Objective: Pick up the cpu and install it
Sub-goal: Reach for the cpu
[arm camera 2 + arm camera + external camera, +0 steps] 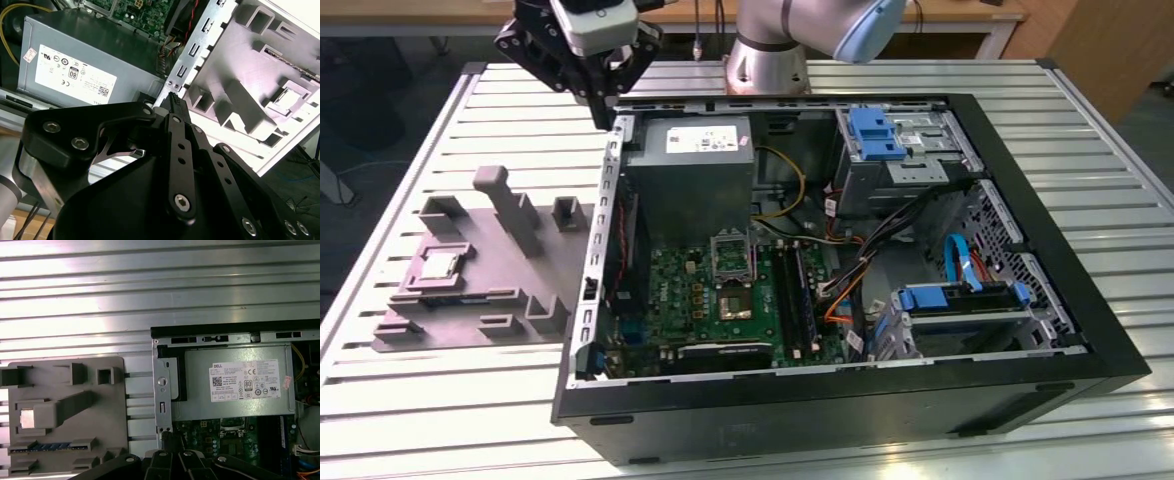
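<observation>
On the slatted aluminium desk (440, 400), side by side: an open black computer case (854, 410) and, at the exterior view's left of it, a grey plastic fixture (454, 322) of slots, pockets and upright posts.

Inside the case:
- a grey metal power supply box (700, 185) with a white label
- a green motherboard (674, 290) carrying a metal-framed rectangular socket (732, 255) and a shiny square chip (731, 305)
- blue plastic drive brackets (877, 132)
- bundles of coloured cables (854, 268)

In a square recess of the fixture, on the side away from the case: the cpu (438, 266), a small, thin, flat square chip.
- Lies flat, silvery-grey metal top facing up, pale rim round it.
- Sits with its edges in line with the recess walls; being square, offers no long axis to name.
- Appears in both wrist views as a bright, pale square, far smaller than the fixture around it.

In a long slot of the fixture, in the first wrist view: a dark strip with blue patches (50, 446).

Near the case's corner by the power supply box, well apart from the cpu: the black gripper (602, 118) on the arm.
- Fingers drawn together into a single tip in the second wrist view, with nothing between them.
- Touches neither the fixture nor the cpu.
</observation>
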You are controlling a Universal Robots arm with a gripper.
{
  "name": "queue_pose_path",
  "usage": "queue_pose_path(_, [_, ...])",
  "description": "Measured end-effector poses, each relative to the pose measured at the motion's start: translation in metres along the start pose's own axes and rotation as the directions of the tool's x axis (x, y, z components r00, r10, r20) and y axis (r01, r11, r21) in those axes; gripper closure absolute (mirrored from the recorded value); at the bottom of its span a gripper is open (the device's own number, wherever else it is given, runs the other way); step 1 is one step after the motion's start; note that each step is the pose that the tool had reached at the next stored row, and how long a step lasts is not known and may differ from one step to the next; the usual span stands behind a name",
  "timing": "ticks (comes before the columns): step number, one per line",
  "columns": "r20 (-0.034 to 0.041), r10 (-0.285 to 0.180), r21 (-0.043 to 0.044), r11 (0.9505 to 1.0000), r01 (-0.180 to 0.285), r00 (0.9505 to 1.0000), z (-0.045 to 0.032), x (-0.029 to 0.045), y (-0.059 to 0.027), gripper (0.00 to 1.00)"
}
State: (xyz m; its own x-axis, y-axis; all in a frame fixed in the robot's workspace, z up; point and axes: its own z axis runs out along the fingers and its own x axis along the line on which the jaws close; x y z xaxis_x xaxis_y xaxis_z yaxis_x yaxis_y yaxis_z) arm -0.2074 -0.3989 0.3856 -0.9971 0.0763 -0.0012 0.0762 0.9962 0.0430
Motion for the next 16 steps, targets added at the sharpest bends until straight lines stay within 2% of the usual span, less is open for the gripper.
queue_pose_path(16, [0.0, 0.0, 0.0, 1.0, 0.0, 1.0, 0.0002, 0.0095, -0.0007, 0.89])
